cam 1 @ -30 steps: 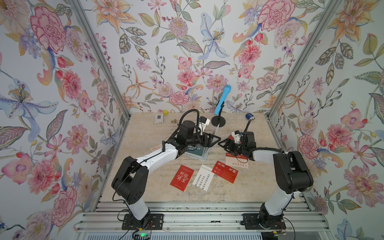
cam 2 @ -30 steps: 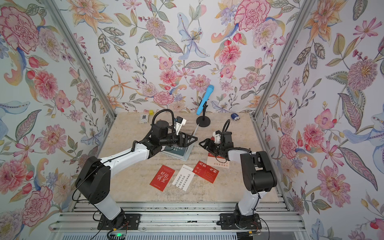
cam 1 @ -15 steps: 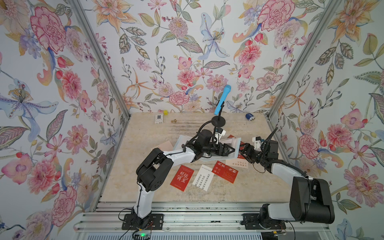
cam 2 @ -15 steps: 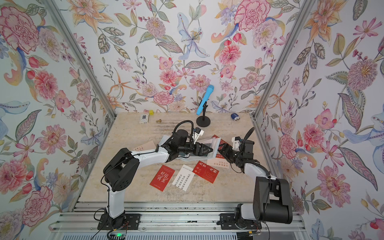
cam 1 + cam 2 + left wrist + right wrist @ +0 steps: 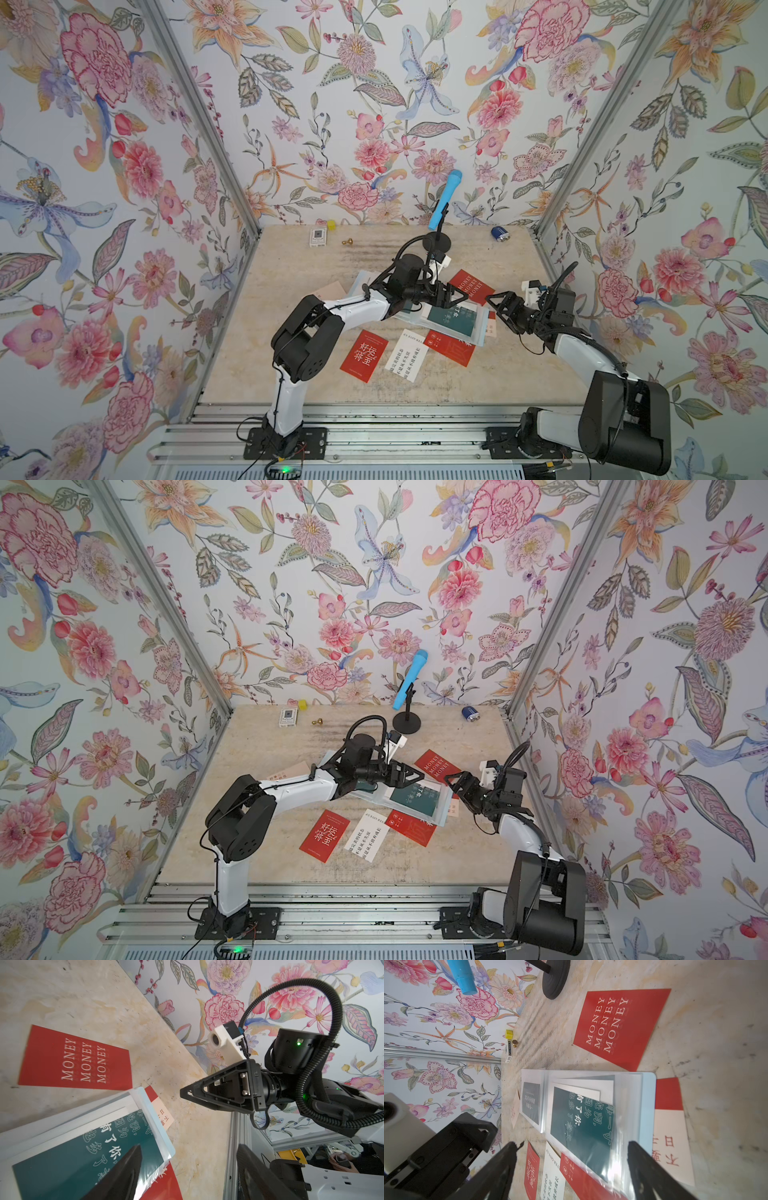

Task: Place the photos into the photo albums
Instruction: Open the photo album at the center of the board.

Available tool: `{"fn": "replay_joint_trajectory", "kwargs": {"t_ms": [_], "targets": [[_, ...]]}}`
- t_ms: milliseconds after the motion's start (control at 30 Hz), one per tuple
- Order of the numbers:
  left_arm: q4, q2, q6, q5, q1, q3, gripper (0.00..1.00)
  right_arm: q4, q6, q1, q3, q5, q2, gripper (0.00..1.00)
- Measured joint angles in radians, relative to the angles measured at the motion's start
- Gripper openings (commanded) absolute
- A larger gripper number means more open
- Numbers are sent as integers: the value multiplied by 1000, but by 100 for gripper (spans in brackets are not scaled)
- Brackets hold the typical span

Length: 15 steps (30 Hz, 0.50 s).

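Observation:
The photo album (image 5: pixel 478 329) lies open mid-table, with a dark green card in its clear sleeve (image 5: pixel 583 1126). Loose photos lie around it: a red "MONEY" card (image 5: pixel 471 286), a red card with Chinese lettering (image 5: pixel 364 355), a white card (image 5: pixel 406 354), a red card (image 5: pixel 451 348) tucked under the album's near edge, and a pale card (image 5: pixel 671 1142) under its right edge. A pale pink card (image 5: pixel 330 289) lies at the left. My left gripper (image 5: pixel 457 296) hovers open over the album's far right part. My right gripper (image 5: pixel 496 303) is open just right of the album, facing it.
A blue microphone (image 5: pixel 444 199) on a black round stand (image 5: pixel 438 243) stands behind the album. A small white box (image 5: pixel 318 237), a yellow cube (image 5: pixel 331 225), a small brass piece (image 5: pixel 347 241) and a blue cylinder (image 5: pixel 500 232) line the back edge. Flowered walls close three sides.
The left gripper has moved right over the album and the right gripper has drawn back to the right. The album now lies spread open, and the "MONEY" card shows.

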Motion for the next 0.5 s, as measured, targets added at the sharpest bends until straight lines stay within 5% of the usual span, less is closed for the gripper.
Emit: {"fn": "replay_joint_trajectory", "kwargs": {"t_ms": [267, 500], "targets": [[-239, -165, 168, -181, 234, -68, 79, -87, -30, 37, 27, 61, 12, 85], [-381, -134, 241, -283, 447, -114, 79, -130, -53, 180, 113, 94, 147, 85]]}}
